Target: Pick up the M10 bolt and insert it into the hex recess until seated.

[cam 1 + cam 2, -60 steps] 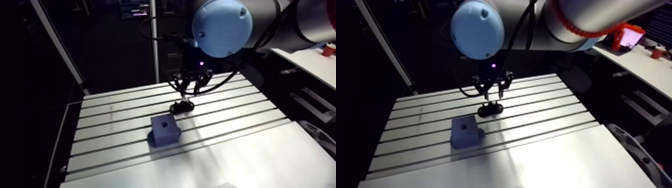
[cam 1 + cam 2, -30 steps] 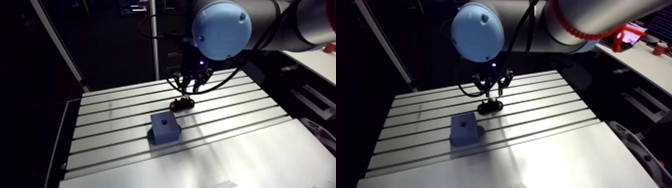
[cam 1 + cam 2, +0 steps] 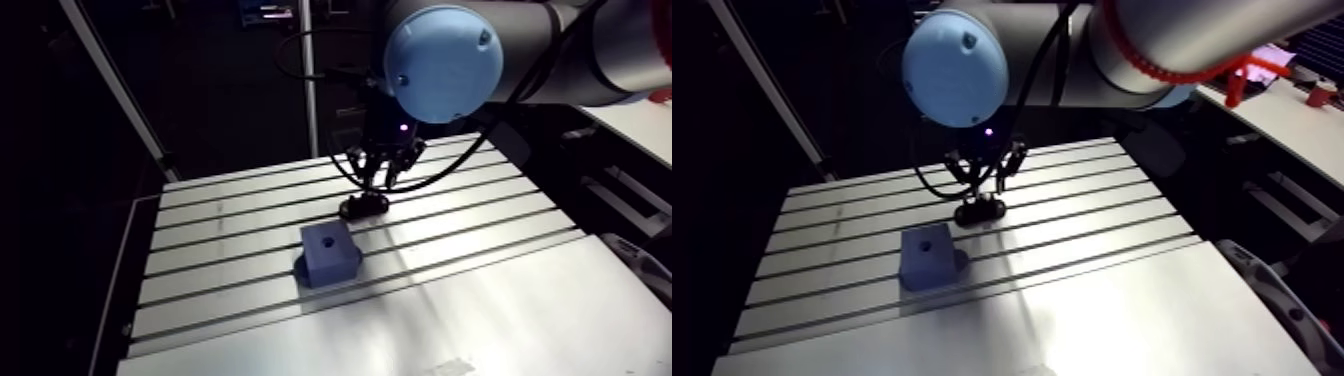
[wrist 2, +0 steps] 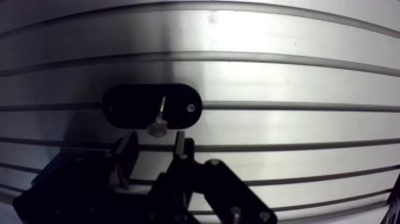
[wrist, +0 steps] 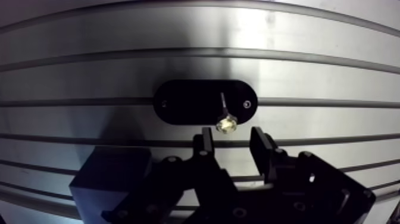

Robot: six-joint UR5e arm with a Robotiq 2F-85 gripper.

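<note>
The bolt (image 5: pixel 226 124) appears to stand head-up in a black oval holder (image 5: pixel 178 102) on the slotted table (image 3: pixel 470 300), presumably so that its head is offered to a grasp from above. The gripper (image 5: pixel 232 138) hangs over it with its two fingers (image 5: pixel 205 146) spread apart and empty. The bolt head lies just ahead of the gap between their tips, so the grasp is judged not yet made. The blue block (image 3: pixel 328 256) sits nearer and to the left of the holder, close by but apart, with its recess (image 3: pixel 327 242) facing upward. Nothing lies between holder and block. The block's own height is the likely obstacle to a low transfer.
</note>
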